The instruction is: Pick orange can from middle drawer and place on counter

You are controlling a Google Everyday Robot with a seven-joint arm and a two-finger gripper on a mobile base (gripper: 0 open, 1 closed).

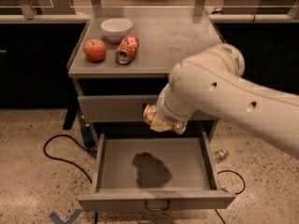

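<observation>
Grey surface (187,41) carries a white bowl (117,28), a red fruit (95,49) and a red-and-white can (127,49) on its side, all in the left half. Speckled floor, black cable (60,160), dark cupboards behind. Middle drawer (156,200) stands open, shadow on its floor. The wrist hides most of the claw (168,124), which grips the orange can (153,117) above the drawer's rear, below the surface's front edge

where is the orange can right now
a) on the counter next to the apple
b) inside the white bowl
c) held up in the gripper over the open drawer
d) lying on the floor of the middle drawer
c: the orange can hangs in the gripper at the arm's end, above the open middle drawer, whose floor shows only a shadow; it is not on the counter.
</observation>
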